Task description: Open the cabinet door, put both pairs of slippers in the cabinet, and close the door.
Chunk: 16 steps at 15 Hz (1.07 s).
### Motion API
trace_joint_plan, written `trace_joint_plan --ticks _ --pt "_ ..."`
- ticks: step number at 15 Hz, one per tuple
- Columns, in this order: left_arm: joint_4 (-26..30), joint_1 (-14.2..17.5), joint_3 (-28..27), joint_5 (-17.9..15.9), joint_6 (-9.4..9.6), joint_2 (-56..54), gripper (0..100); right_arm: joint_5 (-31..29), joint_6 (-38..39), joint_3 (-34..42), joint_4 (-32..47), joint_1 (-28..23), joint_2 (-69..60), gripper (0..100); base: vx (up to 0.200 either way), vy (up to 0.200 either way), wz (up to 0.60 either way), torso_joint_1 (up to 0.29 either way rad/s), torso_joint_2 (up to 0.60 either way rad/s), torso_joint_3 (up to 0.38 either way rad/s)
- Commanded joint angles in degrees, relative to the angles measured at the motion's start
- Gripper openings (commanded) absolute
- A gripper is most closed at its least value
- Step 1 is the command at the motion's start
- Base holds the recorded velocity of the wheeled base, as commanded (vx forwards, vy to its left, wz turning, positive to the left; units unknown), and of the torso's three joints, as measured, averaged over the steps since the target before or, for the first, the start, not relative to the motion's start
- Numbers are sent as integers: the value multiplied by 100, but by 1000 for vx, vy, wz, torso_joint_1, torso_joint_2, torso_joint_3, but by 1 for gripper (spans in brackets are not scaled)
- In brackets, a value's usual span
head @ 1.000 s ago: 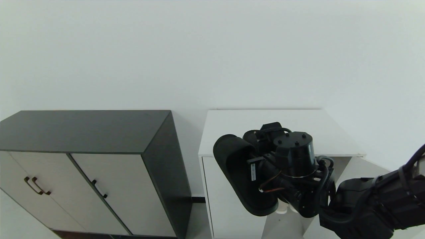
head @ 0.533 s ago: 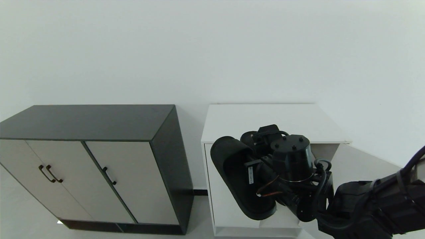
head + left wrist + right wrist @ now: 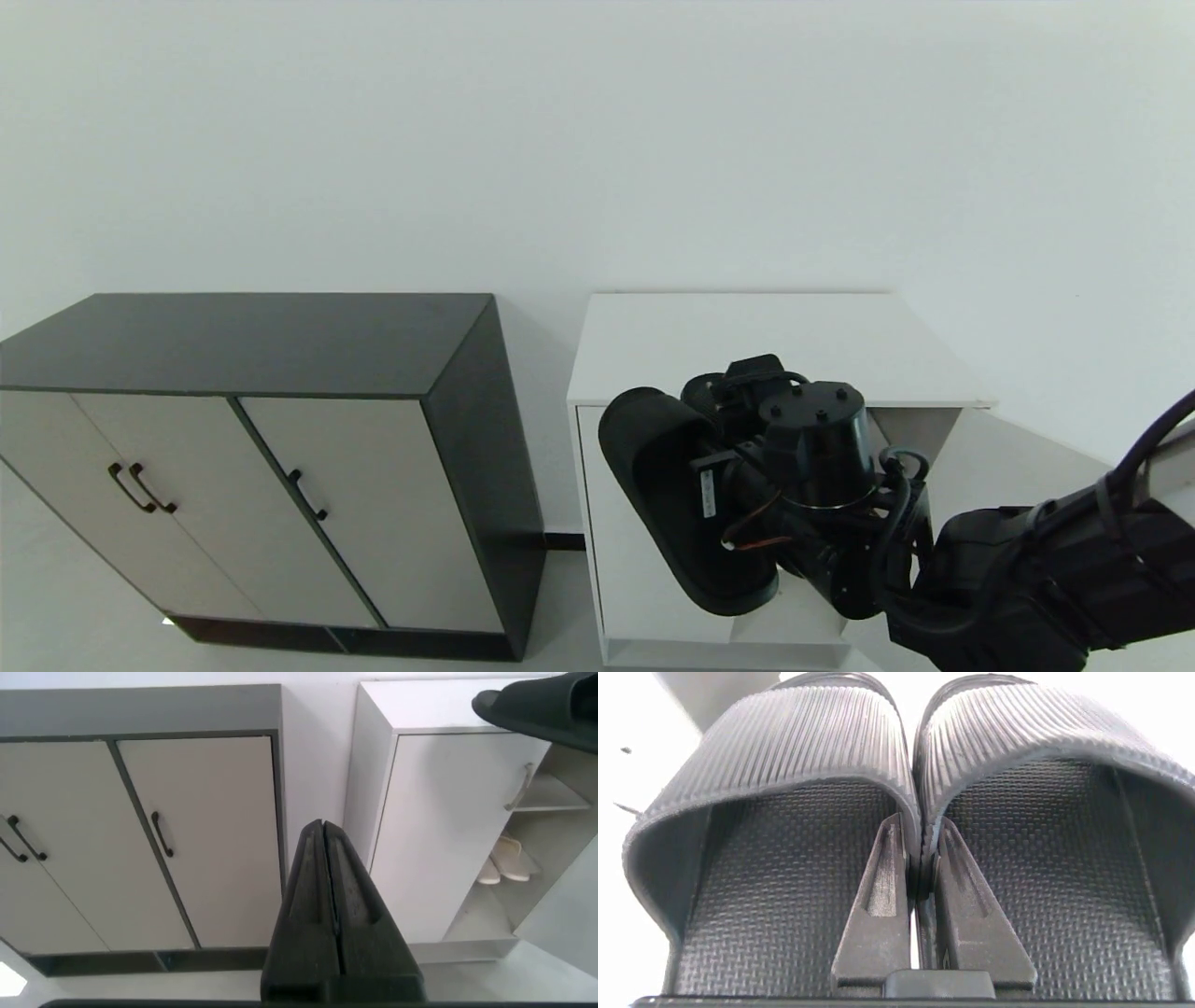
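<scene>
The whole head view has shifted and then steadied, so the camera has moved, while the black slippers [image 3: 686,504] have barely drifted in front of the white cabinet [image 3: 747,341]. A white pair [image 3: 509,859] already lies inside it, so I judge this pair and the door are what remain. The right gripper [image 3: 920,849] is clenched on the slippers' inner walls, and the left gripper [image 3: 323,849] is closed on nothing.

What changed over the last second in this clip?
The head camera shifted early on, so the whole view slid; nothing itself visibly moved. The right gripper stays shut on the black slippers before the white cabinet; the dark cabinet keeps its doors closed.
</scene>
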Motion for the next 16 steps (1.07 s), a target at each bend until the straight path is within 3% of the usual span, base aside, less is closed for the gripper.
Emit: trace_joint_plan --ticks 1,14,16 --pt "1 0 0 -1 1 1 0 -1 -1 0 4 -8 29 0 0 -200 0 -2 7 2" --pt "1 0 0 -1 1 1 0 -1 8 79 -67 1 29 0 0 -200 0 3 2 2" --pt "1 0 0 -1 1 1 0 -1 -27 96 -119 -8 29 0 0 0 0 0 0 0"
